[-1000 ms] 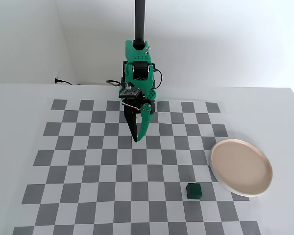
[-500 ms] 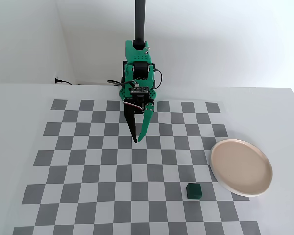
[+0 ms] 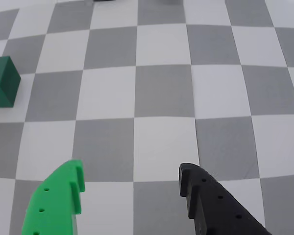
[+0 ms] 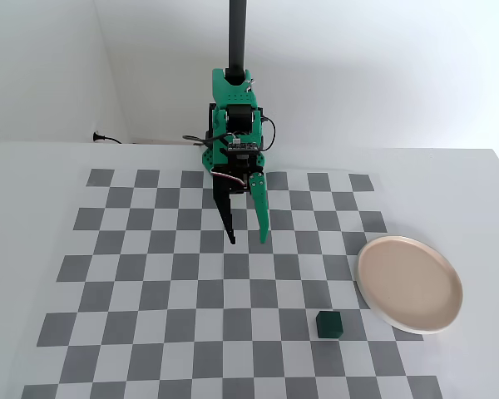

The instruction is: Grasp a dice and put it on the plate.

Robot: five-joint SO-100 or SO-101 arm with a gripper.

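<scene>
White walls backed the pale table, and a grey-and-white checkerboard mat (image 4: pixel 233 283) covered most of its top. At the far edge of the mat the green arm (image 4: pixel 235 125) stood on its dark post, its gripper (image 4: pixel 246 242) pointing down at the squares. What had changed was the fingers: a second before they had lain together in a narrow point, and now they stood well apart, the green finger swung out to the right of the black one in the fixed view. The wrist view showed the same spread, with bare squares between the two tips and nothing held.

The dice (image 4: pixel 328 324) sat on the near part of the mat, well apart from the gripper and just beside the plate (image 4: pixel 409 283), which lay at the mat's right edge with nothing on it. In the wrist view the cube showed only at the left border (image 3: pixel 2 82).

To my eye the opening was preparation for the reach; the arm had yet to travel out and down to the cube, so the task was barely begun.
</scene>
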